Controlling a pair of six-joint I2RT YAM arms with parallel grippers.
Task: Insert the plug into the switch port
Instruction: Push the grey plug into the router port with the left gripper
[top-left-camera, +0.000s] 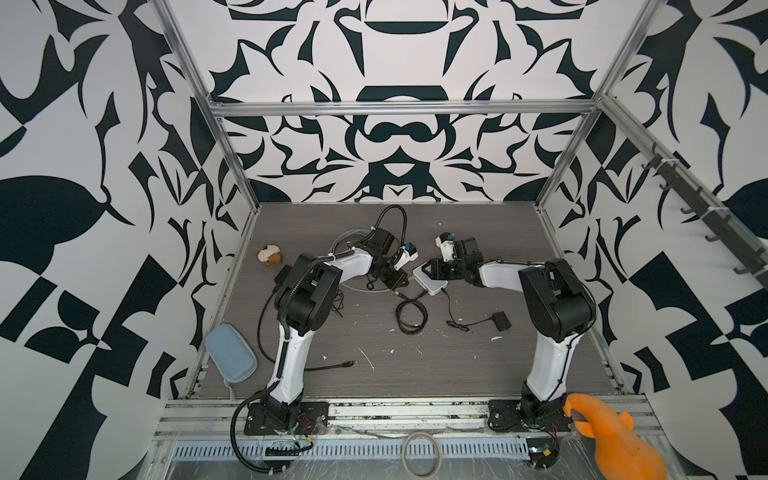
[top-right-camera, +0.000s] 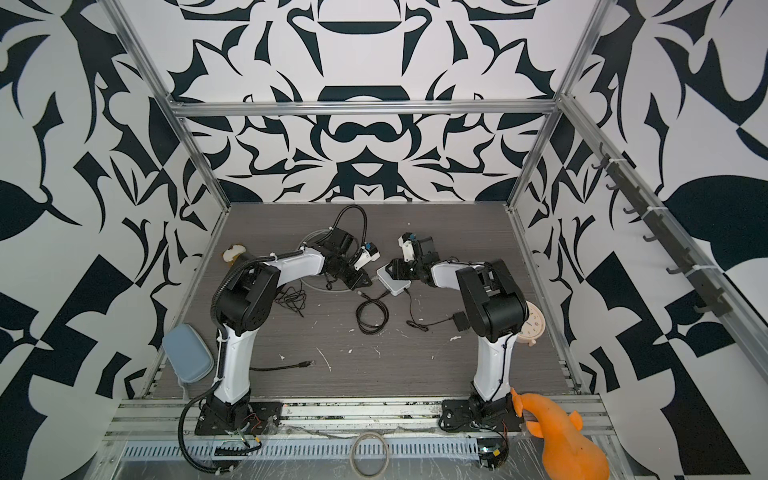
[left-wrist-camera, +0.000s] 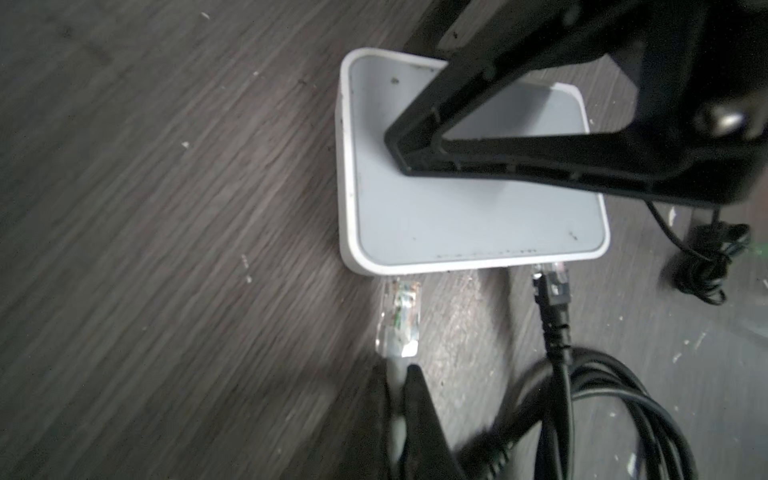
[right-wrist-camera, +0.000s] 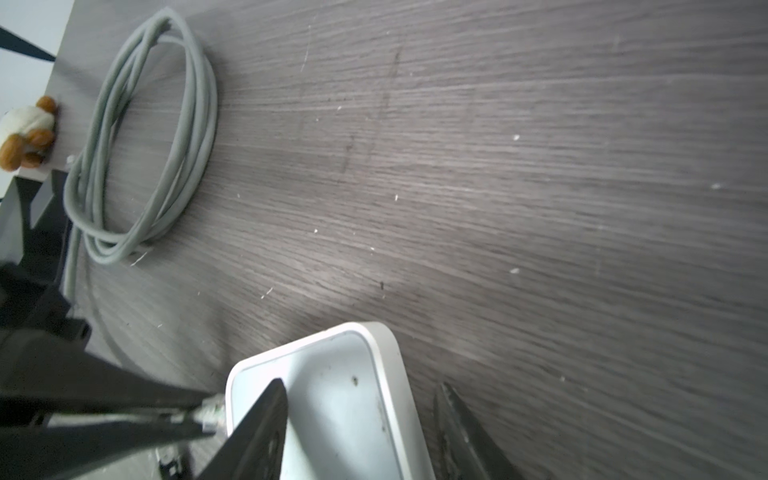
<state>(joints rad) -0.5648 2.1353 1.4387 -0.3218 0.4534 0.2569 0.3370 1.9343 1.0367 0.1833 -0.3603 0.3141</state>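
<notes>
In both top views I see the white switch (top-left-camera: 434, 284) (top-right-camera: 397, 286) lying mid-table (top-left-camera: 457, 365), between the two arms. My left hand (top-left-camera: 405, 281) comes in from the left with its tip just beside the switch's near-left edge. My right hand (top-left-camera: 430, 270) hangs over the switch's top from the right. The plug is too small to make out from up here. A black cable (top-left-camera: 411, 316) coils on the table in front of the switch.

On the left wrist camera, the left hand (left-wrist-camera: 397, 399) is pressed together on the grey cable (left-wrist-camera: 395, 374), pinching it right behind the clear plug (left-wrist-camera: 399, 320). The plug juts straight out ahead of the fingertips. Its nose sits at the switch's (left-wrist-camera: 457, 220) port wall near one corner, and I cannot tell whether it has entered. A black plug (left-wrist-camera: 557, 282) sits in a port further along the same wall. One finger (left-wrist-camera: 478, 137) of the right hand lies across the switch's top.

On the right wrist camera, the right hand (right-wrist-camera: 361, 384) is spread. One finger (right-wrist-camera: 262, 428) is over the switch's (right-wrist-camera: 332, 407) top face, and the other (right-wrist-camera: 461, 432) is over the table just past its edge, apart from it. The plug (right-wrist-camera: 212, 409) shows against the switch's side, held at the left hand's tips. A grey cable coil (right-wrist-camera: 145, 137) and a plush toy (right-wrist-camera: 27, 133) lie well apart from the switch.
</notes>
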